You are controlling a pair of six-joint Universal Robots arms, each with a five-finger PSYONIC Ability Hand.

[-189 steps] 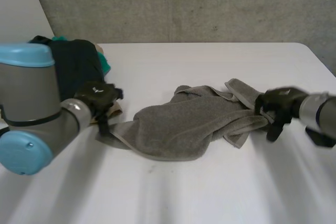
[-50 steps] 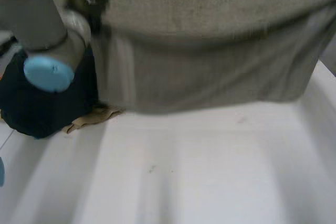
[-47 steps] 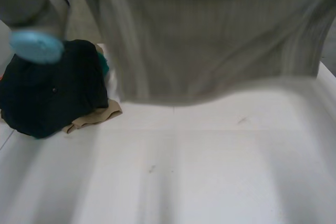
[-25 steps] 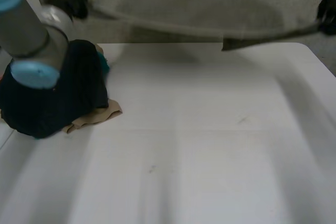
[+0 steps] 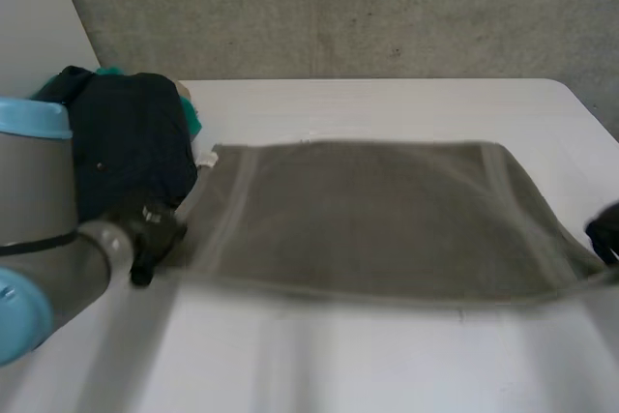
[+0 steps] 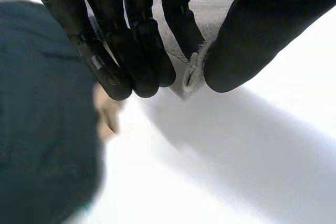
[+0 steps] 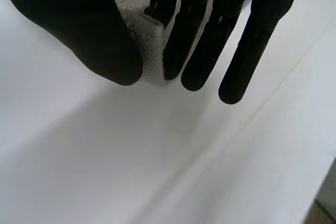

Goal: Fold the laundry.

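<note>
One grey towel (image 5: 372, 215) stretches as a wide rectangle with paler border stripes across the middle of the white desk (image 5: 387, 365), pulled flat between both hands. At lower left, the left hand (image 5: 147, 237) has fingers (image 6: 142, 51) and thumb clamped on the towel's near left corner. At the right edge, the right hand (image 5: 607, 229) pinches the near right corner. Dark clothes (image 5: 131, 147) are heaped at upper left, beside the towel.
</note>
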